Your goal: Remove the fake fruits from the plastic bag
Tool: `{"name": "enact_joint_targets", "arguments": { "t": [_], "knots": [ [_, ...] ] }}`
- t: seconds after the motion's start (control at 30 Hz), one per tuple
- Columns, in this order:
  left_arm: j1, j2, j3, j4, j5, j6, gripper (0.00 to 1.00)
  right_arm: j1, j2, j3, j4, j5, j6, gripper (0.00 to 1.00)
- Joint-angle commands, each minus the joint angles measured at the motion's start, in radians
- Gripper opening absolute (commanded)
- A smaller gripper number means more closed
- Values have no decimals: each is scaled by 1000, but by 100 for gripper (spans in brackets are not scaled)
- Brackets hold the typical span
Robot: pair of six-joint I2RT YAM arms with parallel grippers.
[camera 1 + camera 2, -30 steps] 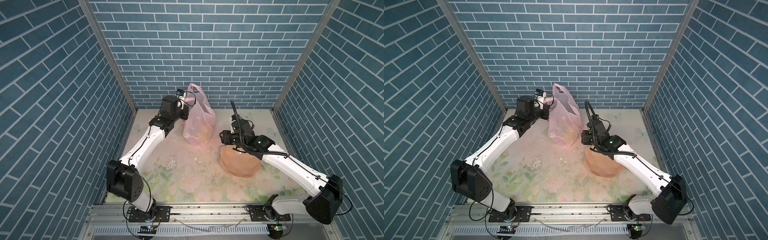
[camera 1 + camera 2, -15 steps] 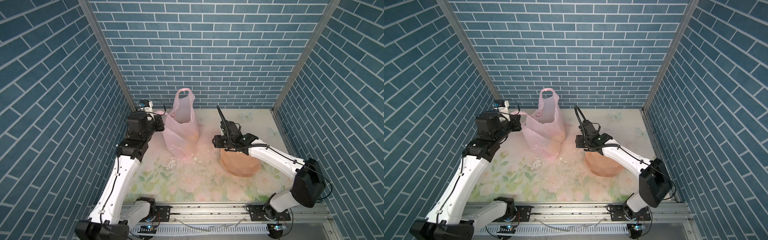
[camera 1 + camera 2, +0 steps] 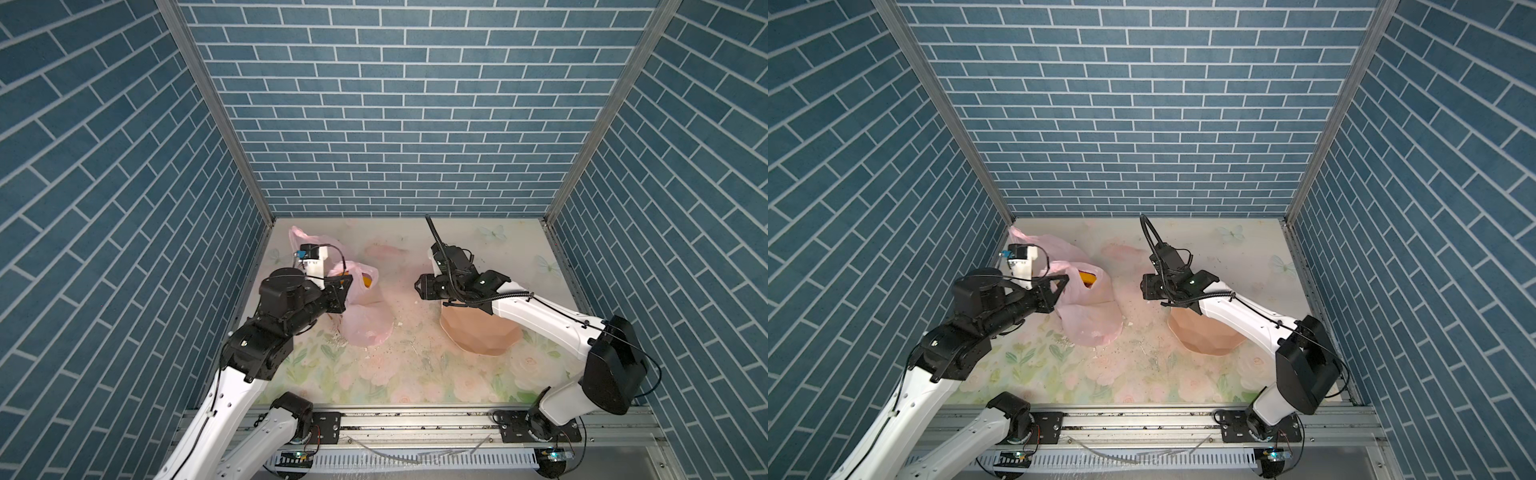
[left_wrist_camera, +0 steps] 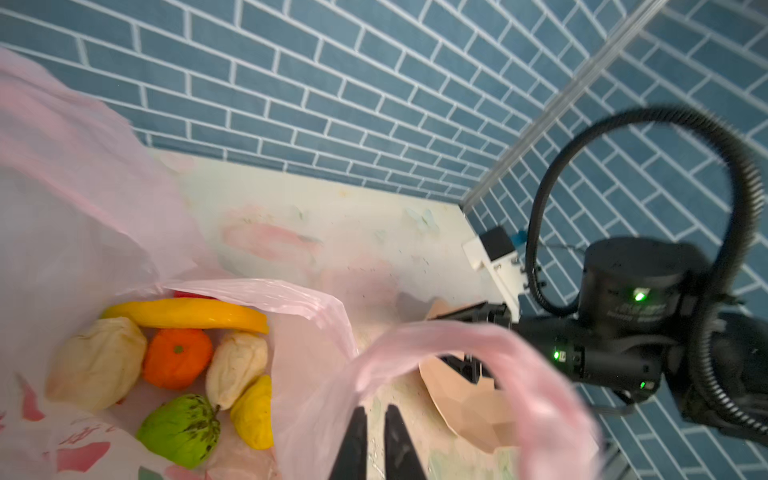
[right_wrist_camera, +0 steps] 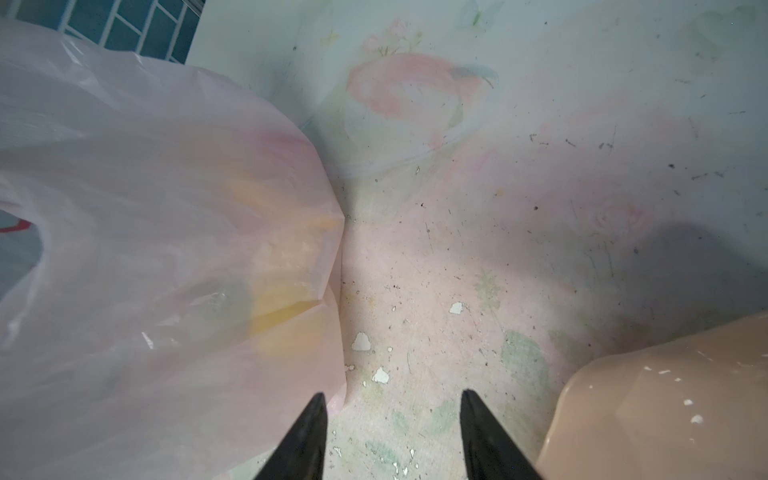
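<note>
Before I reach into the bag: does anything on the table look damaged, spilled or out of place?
Yes. White flakes and dark grit lie scattered on the floral tabletop between the plastic bag and the peach bowl, as if the surface is chipping. White specks also dot the bowl. The fake fruits lie inside the bag.

No text can be read just now: the red print on the plastic bag (image 4: 83,434) is blurred, and so is the small lettering on the right arm's black joint (image 4: 636,309).
</note>
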Motion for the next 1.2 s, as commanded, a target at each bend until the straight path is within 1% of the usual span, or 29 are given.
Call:
{"name": "enact_joint_targets", "arguments": {
  "t": [0.0, 0.03, 0.1, 0.2, 0.27, 0.37, 0.47, 0.53, 0.63, 0.67, 0.73, 0.87, 1.03, 1.17],
  "knots": [
    [-78, 84, 78, 12, -24, 11, 21, 3, -86, -37, -6, 46, 27, 52],
    [-84, 108, 96, 10, -24, 16, 25, 4, -97, -45, -12, 52, 27, 52],
    [-84, 141, 118, 12, -23, 26, 29, 4, -117, -55, -21, 52, 30, 52],
    [-84, 184, 149, 23, -14, 39, 29, 23, -148, -79, -23, 57, 44, 53],
    [-85, 212, 165, 40, -7, 44, 26, 62, -163, -91, -17, 86, 48, 53],
    [-84, 256, 201, 57, -15, 53, 20, 156, -181, -112, 24, 190, 51, 54],
    [-85, 300, 235, 65, -55, 54, 16, 277, -189, -166, 163, 314, 50, 55],
    [-85, 325, 250, 74, -73, 54, 15, 353, -171, -194, 276, 384, 27, 57],
    [-85, 353, 258, 91, -76, 49, 14, 433, -126, -181, 356, 476, -32, 60],
    [-85, 358, 260, 94, -76, 50, 14, 449, -118, -178, 379, 491, -52, 61],
    [-84, 370, 260, 98, -83, 51, 14, 471, -110, -179, 433, 501, -94, 64],
    [-84, 380, 263, 103, -94, 53, 13, 478, -103, -182, 496, 473, -153, 70],
    [-84, 371, 262, 109, -98, 44, 12, 478, -62, -133, 506, 473, -236, 76],
    [-83, 358, 262, 111, -99, 39, 12, 477, -18, -81, 506, 483, -282, 78]
  ]
}}
